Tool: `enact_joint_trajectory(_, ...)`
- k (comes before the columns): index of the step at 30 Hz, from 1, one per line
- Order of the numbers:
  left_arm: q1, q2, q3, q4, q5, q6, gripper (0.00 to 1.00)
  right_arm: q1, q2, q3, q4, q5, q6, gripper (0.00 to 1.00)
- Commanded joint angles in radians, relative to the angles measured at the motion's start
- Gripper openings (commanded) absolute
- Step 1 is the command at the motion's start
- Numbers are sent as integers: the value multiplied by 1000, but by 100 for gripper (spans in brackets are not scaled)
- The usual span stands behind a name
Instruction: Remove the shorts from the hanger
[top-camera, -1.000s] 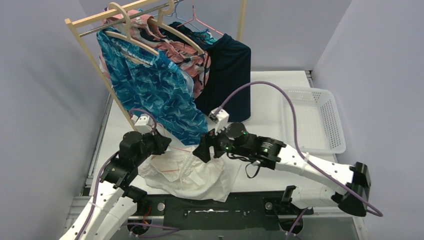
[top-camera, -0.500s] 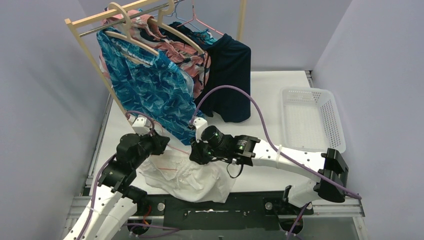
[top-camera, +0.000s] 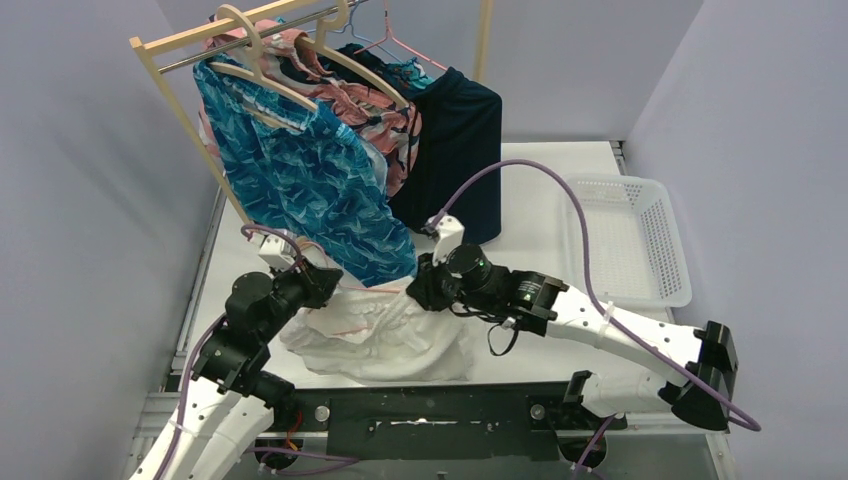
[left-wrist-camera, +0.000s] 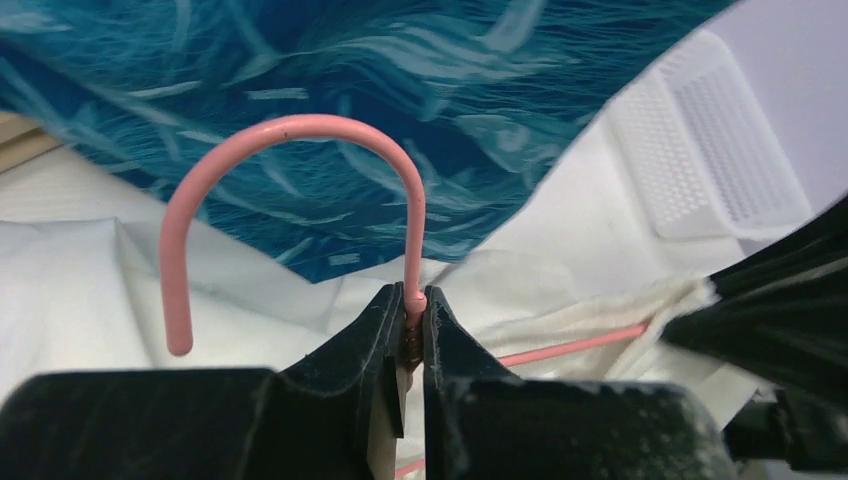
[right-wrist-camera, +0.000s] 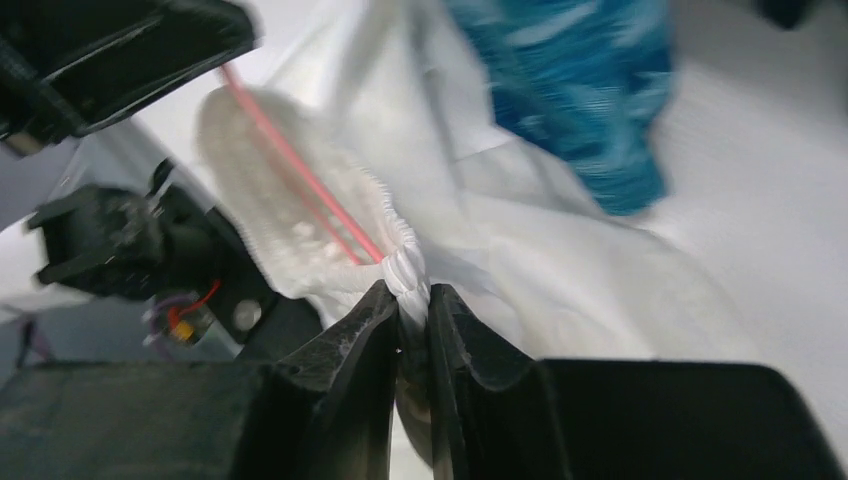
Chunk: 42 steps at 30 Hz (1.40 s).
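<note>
Two grippers meet low in the middle of the top view, at the white shorts, which lie crumpled on the table just above the arms' bases. The left gripper sits at the left edge of the heap. In its wrist view its jaws are pressed together on the neck of a pink wire hanger, just under the hook, which arches across the centre-left of that frame. Lower right there, a stretch of pink wire runs into the white fabric. The right gripper sits at the heap's upper right. The right wrist view shows its jaws pinching a gathered bit of the elastic waistband, with pink wire coming out of the waistband just above the fingertips and slanting to the upper left.

Four more pairs hang on the wooden rack in the upper left of the top view. The blue wave-patterned shorts are frontmost, their lower hem reaching down between the two grippers. The pink-and-navy floral shorts hang behind them, and the dark navy shorts to the right. Only a sliver of the teal shorts shows at the top. A white mesh basket sits at middle right, well apart from the heap.
</note>
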Motion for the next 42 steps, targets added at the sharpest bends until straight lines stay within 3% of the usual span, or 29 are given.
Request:
enact_joint_trajectory(1,29,-10,24,-72,-149,53,0,-96,-96,-17,-69,285,2,0)
enact_joint_trajectory(6,29,-10,26,-74,-156,50,0,-174,-95,23,-119,192,-23,0)
enact_joint_trajectory(14,30,-22,23,-71,-173,44,0,-208,-91,-28,-205,189,-74,1)
enact_joint_trajectory(18,41,-30,19,-65,-179,37,0,-208,-70,-115,-162,94,-60,2)
enact_joint_trajectory(27,84,-35,11,-50,-173,30,0,-208,9,-197,-61,57,5,6)
enact_joint_trajectory(34,87,-12,4,-29,-117,38,0,-192,-25,-154,33,78,1,15)
enact_joint_trajectory(37,88,-2,4,-25,-108,39,0,-146,-106,-166,77,127,-42,38)
enact_joint_trajectory(42,102,2,2,-19,-93,41,0,-148,-170,-180,37,114,-79,50)
